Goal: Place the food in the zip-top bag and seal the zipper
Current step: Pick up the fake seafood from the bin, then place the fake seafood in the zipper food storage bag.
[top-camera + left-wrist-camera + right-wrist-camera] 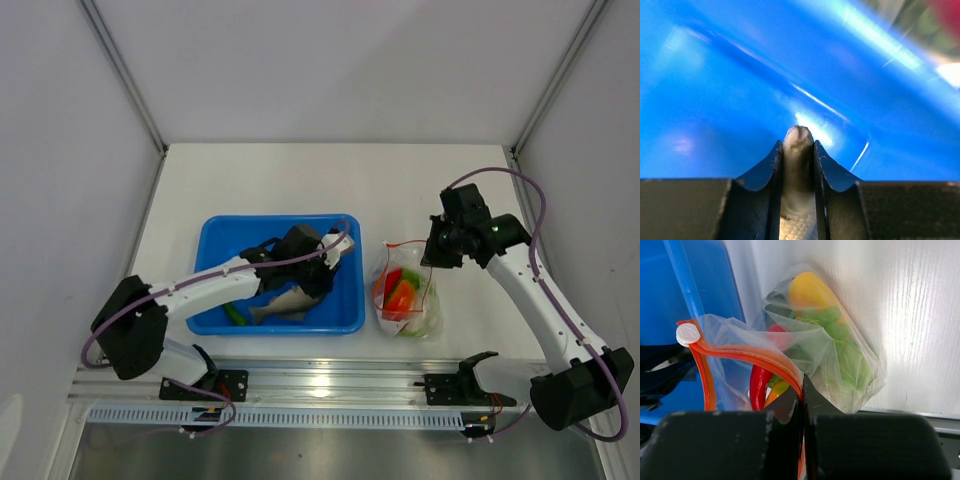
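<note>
My left gripper (312, 278) is down inside the blue tray, its jaws shut on the grey fish (798, 172), whose snout pokes out past the fingertips (775, 150). From above, the fish (278, 309) lies along the tray's near side. The zip-top bag (405, 297) stands to the right of the tray with its mouth open, holding a red chili (757, 385), a yellow mango (807, 290) and green pieces (840, 340). My right gripper (802, 387) is shut on the orange zipper (755, 357) at the bag's rim, holding it up. The white slider (687, 334) sits at the strip's far end.
The blue tray (345, 322) lies left of centre, and a small green food (235, 315) rests at its near left. An aluminium rail (330, 380) runs along the table's near edge. White walls enclose the table on three sides.
</note>
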